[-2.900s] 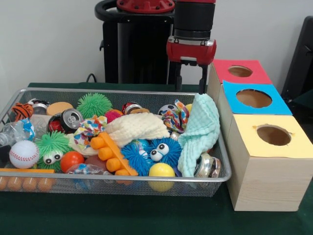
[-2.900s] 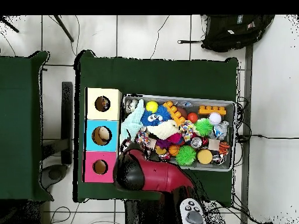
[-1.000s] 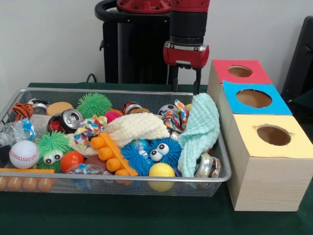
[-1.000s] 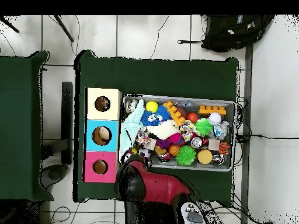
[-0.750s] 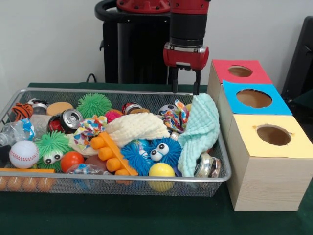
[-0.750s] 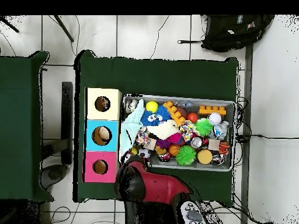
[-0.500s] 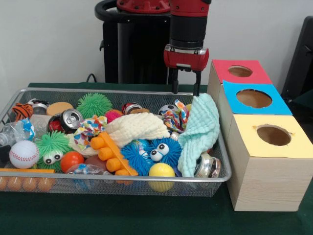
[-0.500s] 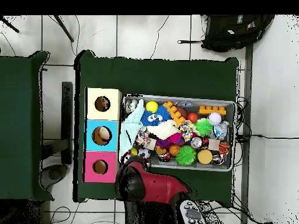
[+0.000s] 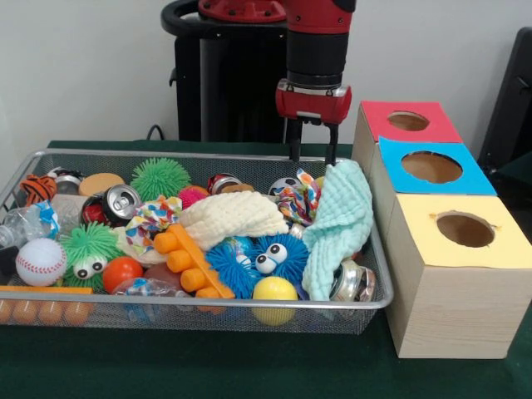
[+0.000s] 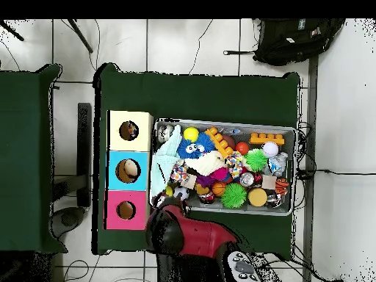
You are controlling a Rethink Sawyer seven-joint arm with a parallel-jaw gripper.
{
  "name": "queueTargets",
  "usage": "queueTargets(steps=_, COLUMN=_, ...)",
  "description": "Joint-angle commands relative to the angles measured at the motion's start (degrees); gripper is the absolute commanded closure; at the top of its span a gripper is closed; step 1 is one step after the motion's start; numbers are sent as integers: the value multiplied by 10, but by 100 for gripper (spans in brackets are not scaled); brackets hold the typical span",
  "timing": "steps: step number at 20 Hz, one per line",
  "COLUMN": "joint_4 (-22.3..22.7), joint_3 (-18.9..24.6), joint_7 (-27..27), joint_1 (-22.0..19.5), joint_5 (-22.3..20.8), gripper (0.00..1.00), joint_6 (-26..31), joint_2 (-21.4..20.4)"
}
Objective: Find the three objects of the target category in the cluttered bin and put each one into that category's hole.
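A wire mesh bin (image 9: pixel 100 309) holds a heap of toys, cloths and cans. A mint cloth (image 9: pixel 342 218) drapes over its right rim, and a cream cloth (image 9: pixel 233 214) lies in the middle. A soda can (image 9: pixel 116 202) sits at the left and a crushed can (image 9: pixel 353 281) in the front right corner. My gripper (image 9: pixel 312 153) hangs open and empty above the bin's far right corner, just over the mint cloth. In the overhead view the arm (image 10: pixel 183 235) covers the gripper beside the bin (image 10: pixel 294 170).
Three boxes with round holes stand in a row right of the bin: red (image 9: pixel 378 115), blue (image 9: pixel 474 179), yellow (image 9: pixel 507 245). A blue fuzzy toy (image 9: pixel 266 256), yellow ball (image 9: pixel 274 291), baseball (image 9: pixel 39 261) and orange pegs (image 9: pixel 189 262) crowd the bin's front.
The gripper has drifted a little to the left, away from the red box, and stays open and empty. Nothing in the bin has moved.
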Motion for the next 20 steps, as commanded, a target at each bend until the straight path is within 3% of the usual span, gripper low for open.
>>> queueTargets(steps=1, joint_4=-2, joint_3=6, joint_7=96, joint_1=-28, joint_5=-15, gripper=0, joint_6=-52, joint_2=20)
queueTargets(steps=20, joint_4=-2, joint_3=15, joint_7=90, joint_1=-46, joint_5=-21, gripper=0, joint_6=-67, joint_2=33)
